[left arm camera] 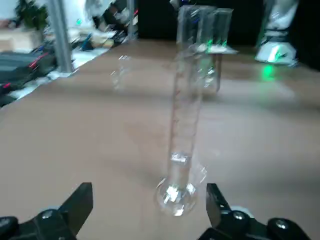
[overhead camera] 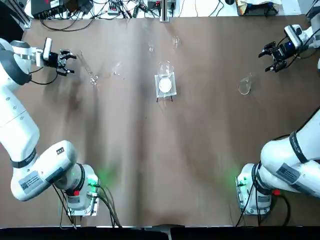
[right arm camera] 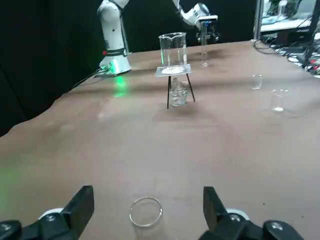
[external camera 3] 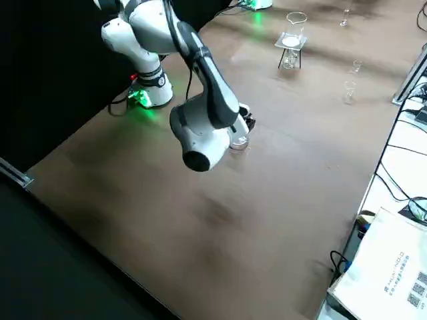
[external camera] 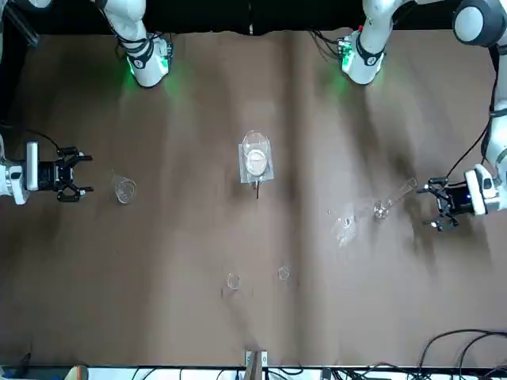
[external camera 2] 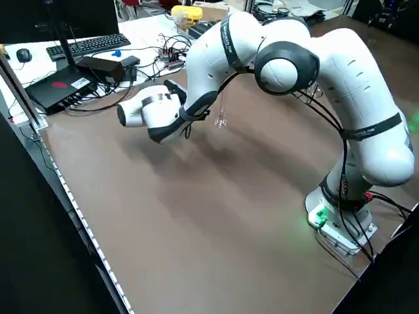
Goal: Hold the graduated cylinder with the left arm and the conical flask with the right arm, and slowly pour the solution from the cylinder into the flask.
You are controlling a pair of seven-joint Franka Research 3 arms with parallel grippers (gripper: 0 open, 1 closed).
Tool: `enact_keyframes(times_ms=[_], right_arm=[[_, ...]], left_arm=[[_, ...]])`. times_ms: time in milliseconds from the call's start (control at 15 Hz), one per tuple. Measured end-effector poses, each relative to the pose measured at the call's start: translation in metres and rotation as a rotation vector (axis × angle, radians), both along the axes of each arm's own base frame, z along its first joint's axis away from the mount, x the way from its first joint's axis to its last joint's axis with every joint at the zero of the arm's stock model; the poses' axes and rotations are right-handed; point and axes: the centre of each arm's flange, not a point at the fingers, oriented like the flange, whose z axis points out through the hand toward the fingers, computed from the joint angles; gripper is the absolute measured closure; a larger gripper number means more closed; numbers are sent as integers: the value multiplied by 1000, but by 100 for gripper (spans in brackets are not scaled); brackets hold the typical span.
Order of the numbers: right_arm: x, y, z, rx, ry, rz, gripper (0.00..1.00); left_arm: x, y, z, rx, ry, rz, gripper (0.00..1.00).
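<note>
The left gripper (overhead camera: pixel 64 61) hangs at the table's left, its 2 jaws wide apart, the cylinder (overhead camera: pixel 87 67) upright just beyond them. Mid-table stands 1 beaker (right arm camera: pixel 173 49) on a stand (right arm camera: pixel 173 70). Rightward, the flask (overhead camera: pixel 244 85) sits near the right gripper (overhead camera: pixel 271 56), its 2 jaws also wide.

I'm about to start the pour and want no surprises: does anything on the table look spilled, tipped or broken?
There's a clear, wet-looking patch on the table beside the cylinder; otherwise the graduated cylinder stands upright, the beaker sits level on its stand, and I see no breakage.
</note>
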Motion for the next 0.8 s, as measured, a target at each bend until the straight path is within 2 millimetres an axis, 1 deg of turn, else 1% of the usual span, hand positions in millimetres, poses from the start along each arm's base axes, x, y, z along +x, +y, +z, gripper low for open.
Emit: enact_keyframes(times_ms=[200, 333, 467, 667, 800], right_arm=[[-7, -8, -13, 55, 18, -30, 4], [-11, -9, -22, 85, 38, -35, 4], [-17, -8, -34, 104, 61, -43, 4], [-23, -9, -50, 128, 61, -44, 4], [-27, -8, -61, 144, 50, -37, 6]], left_arm=[[3, -43, -3, -98, -52, -136, 0], [3, -64, -5, -137, -58, -190, 0], [3, -73, -7, -152, -55, -210, 0], [2, -80, -8, -168, -56, -223, 0], [6, -92, -6, -186, -62, -240, 0]])
